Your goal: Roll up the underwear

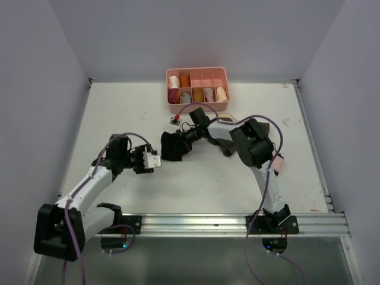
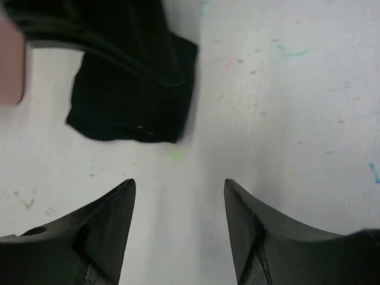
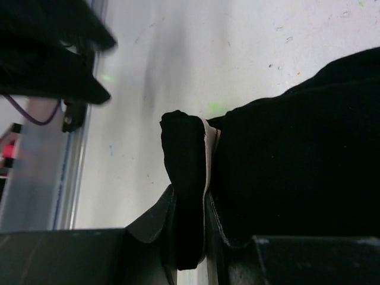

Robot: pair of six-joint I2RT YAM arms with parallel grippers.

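The underwear (image 1: 173, 146) is a small black bundle on the white table, just right of the left arm's tip. In the right wrist view the underwear (image 3: 184, 154) stands as a thick black fold with a thin beige waistband edge. My right gripper (image 3: 191, 199) is shut on that fold, one finger on each side. More black cloth fills the right of that view. My left gripper (image 2: 179, 181) is open and holds nothing. It hovers over bare table, a short way from the underwear (image 2: 130, 98). From above, the left gripper (image 1: 154, 161) sits just left of the bundle.
A pink divided tray (image 1: 196, 109) with several rolled garments stands at the back centre. An olive-brown garment (image 1: 224, 146) lies under the right arm, and a pale pink one (image 1: 276, 162) beside it. The metal rail (image 1: 237, 224) runs along the near edge.
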